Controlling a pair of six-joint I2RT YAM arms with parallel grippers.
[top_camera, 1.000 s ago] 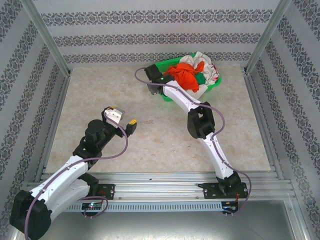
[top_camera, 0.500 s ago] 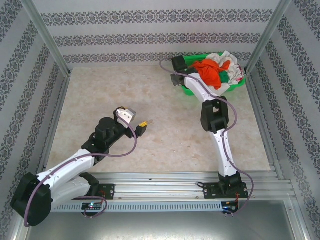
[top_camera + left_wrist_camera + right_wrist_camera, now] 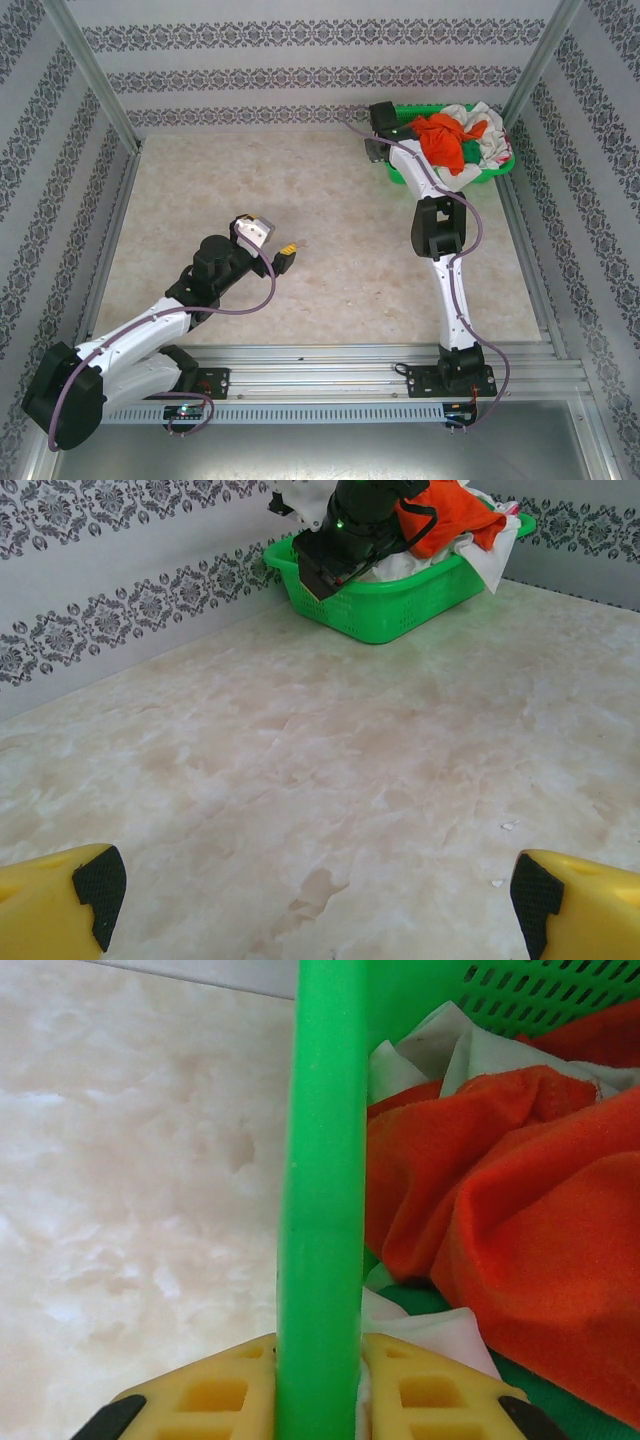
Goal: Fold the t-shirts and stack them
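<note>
A bright orange-red t-shirt (image 3: 442, 140) lies heaped on top of a white one (image 3: 482, 145) in the green basket (image 3: 505, 168) at the far right corner. Dark green cloth (image 3: 560, 1400) peeks out under them. My right gripper (image 3: 318, 1385) is shut on the basket's rim (image 3: 320, 1160), one yellow finger on each side of it. My left gripper (image 3: 285, 253) hovers over the bare table at the left-centre, open, its yellow fingertips (image 3: 60, 905) far apart with nothing between them. The basket (image 3: 400, 590) and orange shirt (image 3: 450, 515) show far ahead in the left wrist view.
The marble-pattern table (image 3: 330, 240) is ringed by patterned walls and metal posts (image 3: 530, 75). The basket sits tight against the back right corner. Small white specks (image 3: 508, 826) lie on the table near the left gripper.
The right arm has dragged the basket from the back middle of the table rightward into the far right corner. The left arm swung slightly right, then held still.
</note>
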